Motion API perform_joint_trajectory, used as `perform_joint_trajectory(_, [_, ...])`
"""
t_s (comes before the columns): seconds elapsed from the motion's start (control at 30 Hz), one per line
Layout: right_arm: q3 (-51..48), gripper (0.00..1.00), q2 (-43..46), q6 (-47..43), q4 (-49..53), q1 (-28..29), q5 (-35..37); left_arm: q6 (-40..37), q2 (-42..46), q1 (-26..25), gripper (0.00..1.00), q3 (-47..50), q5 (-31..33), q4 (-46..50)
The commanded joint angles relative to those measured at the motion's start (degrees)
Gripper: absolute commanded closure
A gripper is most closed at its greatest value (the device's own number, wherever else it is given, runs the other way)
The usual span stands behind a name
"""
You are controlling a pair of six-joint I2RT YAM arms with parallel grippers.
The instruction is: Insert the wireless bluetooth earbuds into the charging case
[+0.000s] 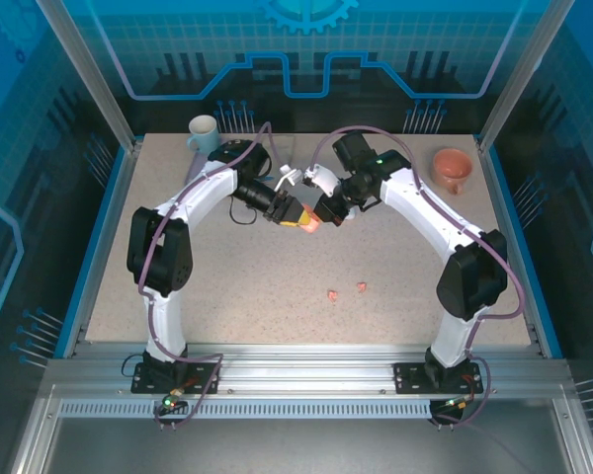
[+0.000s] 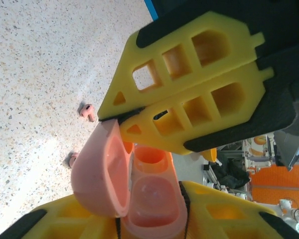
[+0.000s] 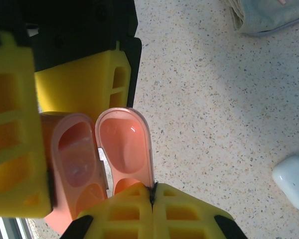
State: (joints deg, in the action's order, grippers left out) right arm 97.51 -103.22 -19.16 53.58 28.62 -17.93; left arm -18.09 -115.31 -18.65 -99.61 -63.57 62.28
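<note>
A salmon-pink charging case [image 1: 309,223] hangs open above the table's middle. My left gripper [image 2: 149,221] is shut on its body [image 2: 152,199], whose two wells are empty. The lid [image 3: 123,144] stands swung out, and my right gripper [image 3: 153,191] is shut on the lid's rim. In the left wrist view the right gripper's yellow fingers [image 2: 189,74] pinch the lid tip. Two pink earbuds [image 1: 332,294] [image 1: 362,287] lie on the table nearer the arm bases; they show beyond the lid as earbuds [image 2: 87,111] [image 2: 73,159]. A white case [image 3: 293,180] lies closed on the table.
A pale mug [image 1: 203,133] stands at the back left and an orange cup [image 1: 453,168] at the back right. Small white brackets sit on the arms behind the grippers. Speckled tabletop [image 1: 227,286] stretches toward the front.
</note>
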Motion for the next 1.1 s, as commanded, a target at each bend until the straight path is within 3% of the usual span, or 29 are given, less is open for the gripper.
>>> perform_joint_trajectory(0.0, [1.71,1.0,-0.04,-0.48,1.17,0.82,0.52,-0.78,-0.97,-0.31,0.69,-1.57,-2.56,0.74])
perform_joint_trajectory(0.3, [2.03,1.0,0.64,1.46,-0.34,0.61,1.24,-0.81,0.16,-0.32,0.9,-0.19,-2.95,-0.23])
perform_joint_trajectory(0.37, [2.19,0.81,1.37,4.32,-1.72,-0.48,1.06,-0.49,0.96,-0.26,0.96,0.75,-2.66,-1.3])
perform_joint_trajectory(0.5, [2.17,0.6,4.31,11.22,-4.43,-4.13,-2.23,2.35,3.48,-0.24,1.0,4.13,-0.9,-6.12])
perform_joint_trajectory(0.57, [1.83,0.55,6.27,14.73,-5.41,-5.64,-2.0,4.94,5.67,-0.25,1.0,6.58,0.9,-10.35])
perform_joint_trajectory(0.7, [0.73,0.52,9.08,22.77,-5.73,-7.24,2.33,12.75,12.48,-0.3,1.0,15.43,6.95,-24.61])
perform_joint_trajectory(0.8, [-2.74,0.51,11.52,30.85,-6.42,-7.35,7.09,17.87,20.13,-0.62,1.0,26.42,12.48,-41.85])
perform_joint_trajectory(1.07, [-15.65,0.49,16.64,45.69,-3.89,-4.26,14.92,17.15,35.21,-6.37,1.0,53.22,35.41,-80.62])
